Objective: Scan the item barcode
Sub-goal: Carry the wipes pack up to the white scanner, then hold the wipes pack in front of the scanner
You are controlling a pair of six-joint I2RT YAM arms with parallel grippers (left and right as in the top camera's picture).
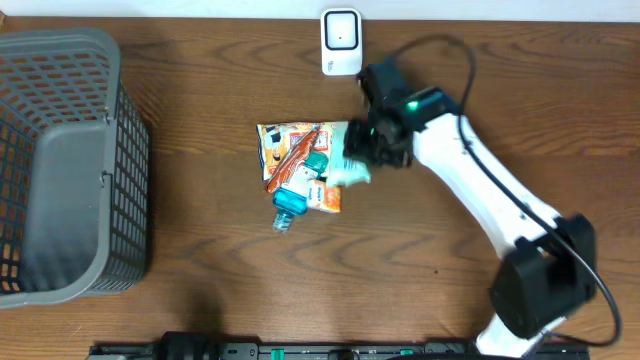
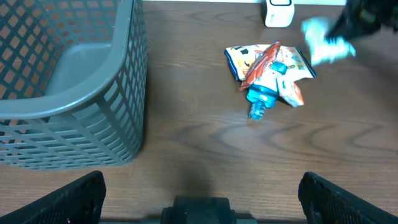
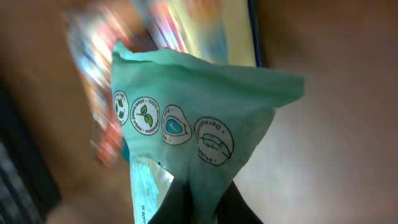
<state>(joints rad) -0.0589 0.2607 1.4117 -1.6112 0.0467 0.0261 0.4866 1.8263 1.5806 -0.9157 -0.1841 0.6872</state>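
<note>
Hanging pinched in the closed right gripper, a pale green soft plastic packet is held above the brown wooden table, just beside a pile of colourful pouches, near the white boxy scanner. The left gripper is spread wide.

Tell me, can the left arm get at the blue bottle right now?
Probably yes. The left gripper is open, and only bare table lies between it and the blue bottle. The basket sits off to one side; the right gripper holds its green packet farther off.
</note>
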